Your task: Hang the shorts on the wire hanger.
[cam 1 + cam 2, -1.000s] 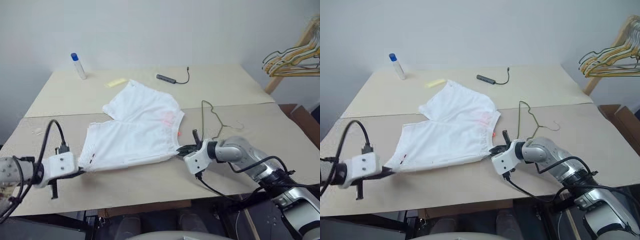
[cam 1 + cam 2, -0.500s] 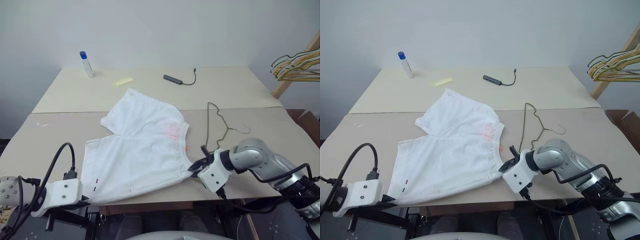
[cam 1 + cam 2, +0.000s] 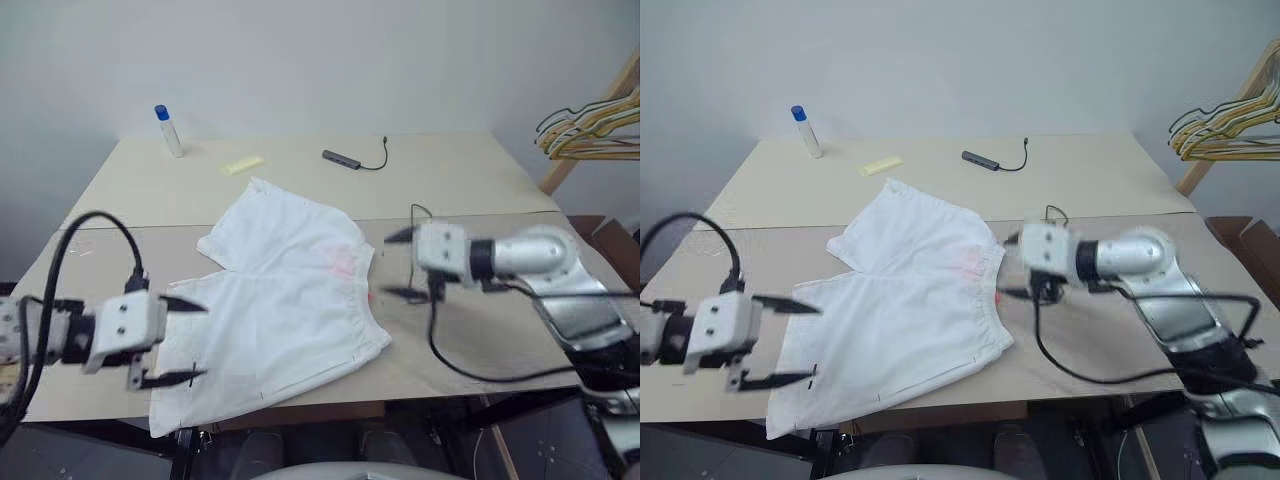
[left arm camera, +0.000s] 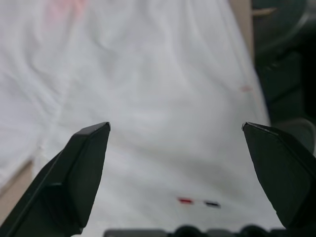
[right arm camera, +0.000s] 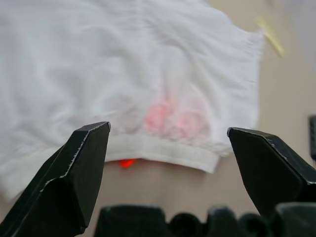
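Observation:
The white shorts point(image 3: 285, 290) lie flat on the table point(image 3: 480, 175), waistband toward the right and one leg hem drooping over the front edge. My left gripper point(image 3: 195, 340) hovers open above that front-left hem; the left wrist view shows the shorts point(image 4: 163, 89) and their two tiny marks point(image 4: 197, 201) between its spread fingers point(image 4: 81, 168). Just right of the waistband, my right gripper point(image 3: 390, 265) hangs open and empty. The right wrist view faces the pink smudge point(image 5: 175, 118) on the shorts. The wire hanger point(image 3: 418, 210) lies behind the right hand, mostly hidden.
A blue-capped bottle point(image 3: 168, 130), a yellow slip point(image 3: 243, 165) and a dark adapter with its cable point(image 3: 345, 158) lie along the table's back. Bunched yellow and tan hangers point(image 3: 590, 130) hang on a wooden rack at the far right.
Both grippers have opened, let go of the shorts' corners and risen above the table. The shorts now lie loose on the table.

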You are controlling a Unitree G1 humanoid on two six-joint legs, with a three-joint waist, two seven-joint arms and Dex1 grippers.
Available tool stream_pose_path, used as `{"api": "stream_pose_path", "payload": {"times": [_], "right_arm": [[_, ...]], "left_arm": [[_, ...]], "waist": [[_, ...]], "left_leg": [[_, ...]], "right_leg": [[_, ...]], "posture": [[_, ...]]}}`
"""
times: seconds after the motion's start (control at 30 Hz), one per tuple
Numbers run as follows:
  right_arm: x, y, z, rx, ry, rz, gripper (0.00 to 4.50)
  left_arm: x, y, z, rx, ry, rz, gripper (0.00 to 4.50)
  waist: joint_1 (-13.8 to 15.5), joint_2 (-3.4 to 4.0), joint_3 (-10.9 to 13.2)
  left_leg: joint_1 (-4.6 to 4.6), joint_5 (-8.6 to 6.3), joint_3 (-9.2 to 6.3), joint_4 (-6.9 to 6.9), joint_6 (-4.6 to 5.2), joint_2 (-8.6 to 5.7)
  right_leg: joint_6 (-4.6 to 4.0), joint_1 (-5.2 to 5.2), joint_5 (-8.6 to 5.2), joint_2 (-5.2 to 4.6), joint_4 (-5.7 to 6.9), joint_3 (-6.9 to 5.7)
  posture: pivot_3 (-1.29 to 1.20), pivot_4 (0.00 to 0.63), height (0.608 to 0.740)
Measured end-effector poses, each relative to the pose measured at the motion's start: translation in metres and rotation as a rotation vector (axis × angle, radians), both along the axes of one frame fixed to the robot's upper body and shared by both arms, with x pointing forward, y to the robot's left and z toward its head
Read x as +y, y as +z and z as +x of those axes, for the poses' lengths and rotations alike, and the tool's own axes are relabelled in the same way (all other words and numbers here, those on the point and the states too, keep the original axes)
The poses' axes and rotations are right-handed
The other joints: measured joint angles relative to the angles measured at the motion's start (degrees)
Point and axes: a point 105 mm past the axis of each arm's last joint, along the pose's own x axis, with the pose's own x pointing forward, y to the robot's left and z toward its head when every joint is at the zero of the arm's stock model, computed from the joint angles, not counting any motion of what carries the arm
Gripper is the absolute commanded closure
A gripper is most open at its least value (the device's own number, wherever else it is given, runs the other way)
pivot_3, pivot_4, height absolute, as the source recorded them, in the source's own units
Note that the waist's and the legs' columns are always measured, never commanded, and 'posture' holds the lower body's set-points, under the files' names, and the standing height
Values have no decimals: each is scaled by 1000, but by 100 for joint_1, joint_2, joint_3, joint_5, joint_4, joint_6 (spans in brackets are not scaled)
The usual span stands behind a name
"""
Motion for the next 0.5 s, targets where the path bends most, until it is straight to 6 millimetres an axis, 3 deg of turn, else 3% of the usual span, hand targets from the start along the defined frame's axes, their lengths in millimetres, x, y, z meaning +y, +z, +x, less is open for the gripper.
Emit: {"api": "stream_pose_path", "payload": {"times": [0.1, 0.17, 0.23, 0.4, 0.5], "right_arm": [[-4, -11, 30, 114, -289, 153, 0], [-6, -24, 42, 184, -445, 223, 0], [-14, -39, 55, 251, -651, 318, 0], [-31, -56, 67, 279, -979, 433, 0], [-40, -61, 68, 266, -1055, 418, 0]], "left_arm": [[-22, 4, 19, -77, 14, -114, 35], [-31, 8, 22, -80, -5, -145, 35], [-41, 15, 26, -88, -26, -203, 35], [-64, 33, 36, -138, -72, -335, 35], [-72, 39, 38, -138, -88, -381, 35]], "waist": [[17, -14, -7], [-3, -17, -11], [-13, -14, -10], [-95, -12, -8], [-199, -11, -9]], "left_leg": [[-35, 0, -2, -2, 0, -4], [-102, 5, -3, 1, -7, -8], [-109, 6, -2, 2, -8, -15], [-109, 8, -2, 2, -11, -18], [-103, 8, -1, 2, -11, -17]], "right_leg": [[-42, -31, 28, -1, 0, 1], [-43, -99, 47, -1, 8, 8], [-43, -113, 49, -9, 20, 8], [-41, -118, 48, -9, 35, 11], [-40, -114, 47, -6, 36, 14]], "posture": [[17, 0, 740], [5, 0, 740], [-5, 0, 740], [-26, 0, 740], [-34, 0, 740]]}}
